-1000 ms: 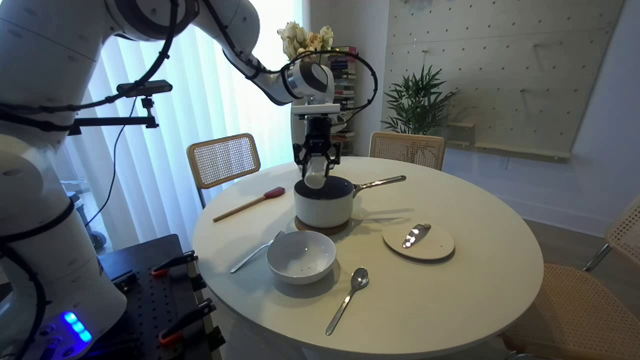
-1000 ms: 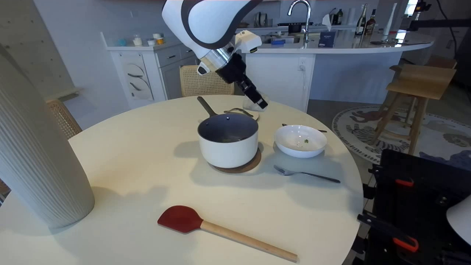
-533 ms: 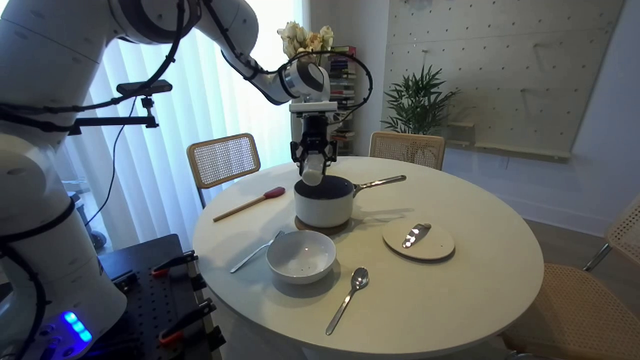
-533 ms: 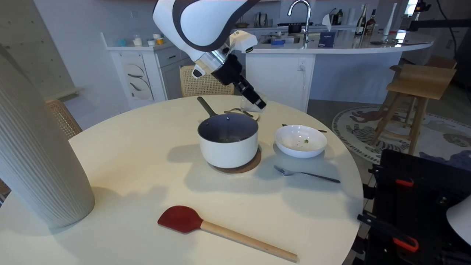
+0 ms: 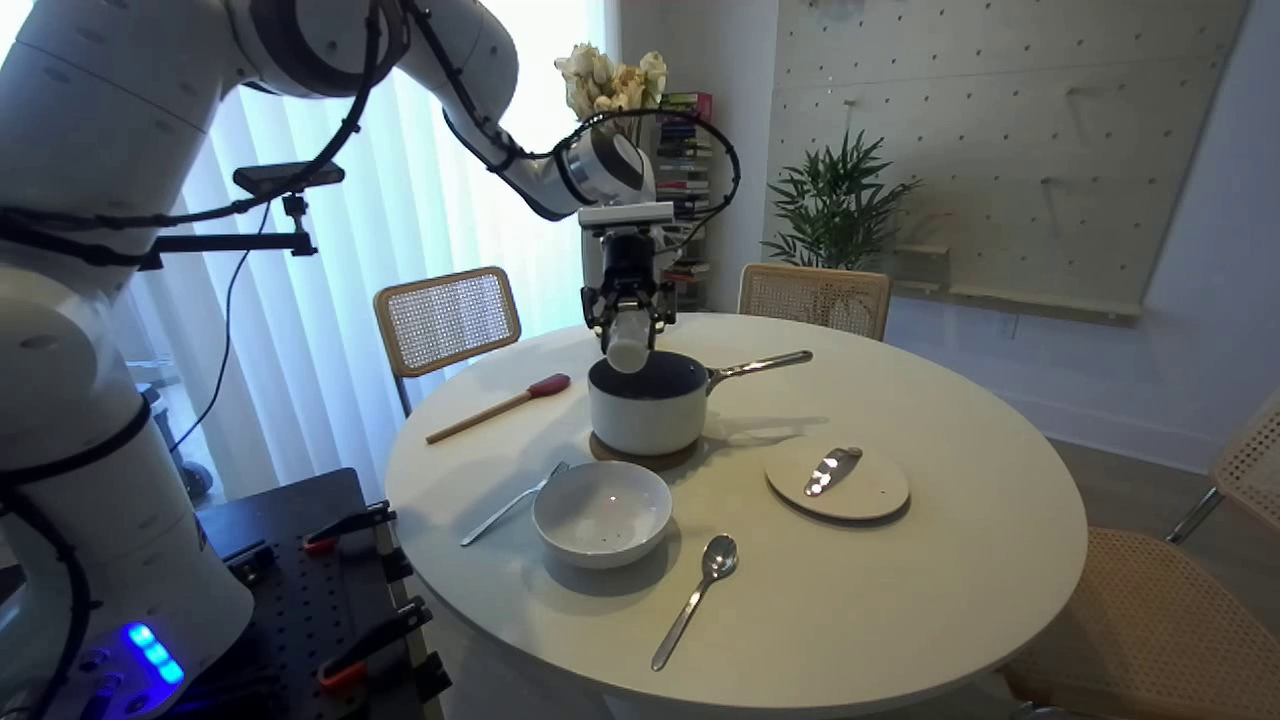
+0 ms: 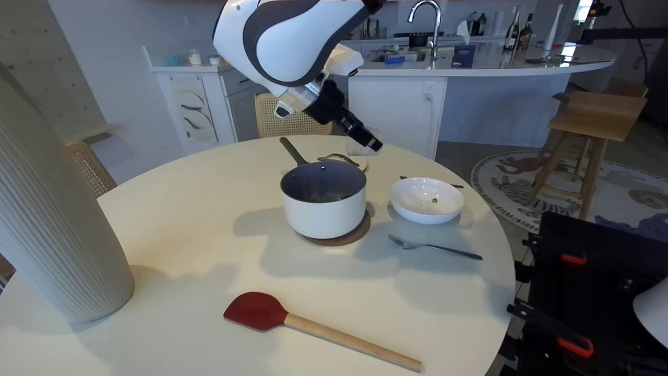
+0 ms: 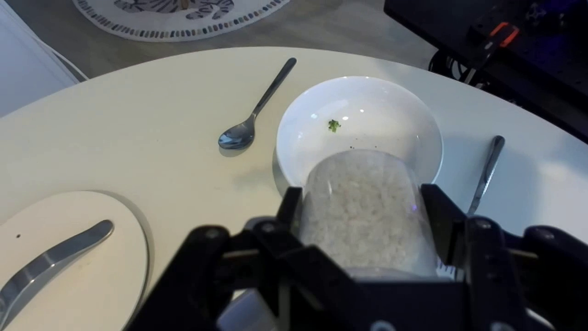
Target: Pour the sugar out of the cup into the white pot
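The gripper (image 7: 362, 193) pinches the clear cup (image 7: 367, 214) between its two fingers, in the lower middle of the wrist view, and white grains (image 7: 370, 234) are visible through the wall of the cup. In both exterior views the white pot (image 5: 648, 425) stands upright near the centre of the frame, on a round brown mat (image 6: 362, 227). In an exterior view, where the handle (image 5: 765, 366) points to the right, the cup is seen in front of the pot's dark opening; in an exterior view with a red spatula (image 6: 323, 331) at the bottom, it appears above the pot's right rim. In the wrist view the cup partly covers the white bowl (image 7: 395, 128), which has a green crumb (image 7: 334, 125) inside. The spoon (image 7: 245, 128) is in the upper middle, the fork (image 7: 488, 174) at the right, and the round lid (image 7: 92, 285) in the lower left, all on the pale table (image 7: 151, 138).
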`<action>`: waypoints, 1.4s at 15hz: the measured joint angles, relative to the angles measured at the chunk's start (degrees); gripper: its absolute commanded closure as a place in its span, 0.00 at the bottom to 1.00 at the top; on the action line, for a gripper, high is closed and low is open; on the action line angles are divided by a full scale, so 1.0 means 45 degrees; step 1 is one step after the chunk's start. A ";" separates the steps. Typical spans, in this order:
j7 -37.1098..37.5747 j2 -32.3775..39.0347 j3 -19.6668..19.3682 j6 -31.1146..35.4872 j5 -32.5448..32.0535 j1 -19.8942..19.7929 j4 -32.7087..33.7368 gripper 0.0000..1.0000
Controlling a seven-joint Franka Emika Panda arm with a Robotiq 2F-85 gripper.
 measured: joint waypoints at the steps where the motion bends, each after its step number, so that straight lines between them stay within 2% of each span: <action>1: -0.0005 0.0019 0.0000 -0.0027 -0.0158 0.0037 0.0001 0.59; 21: 0.0036 0.1079 0.0336 -0.0531 -0.3234 0.0894 0.0008 0.59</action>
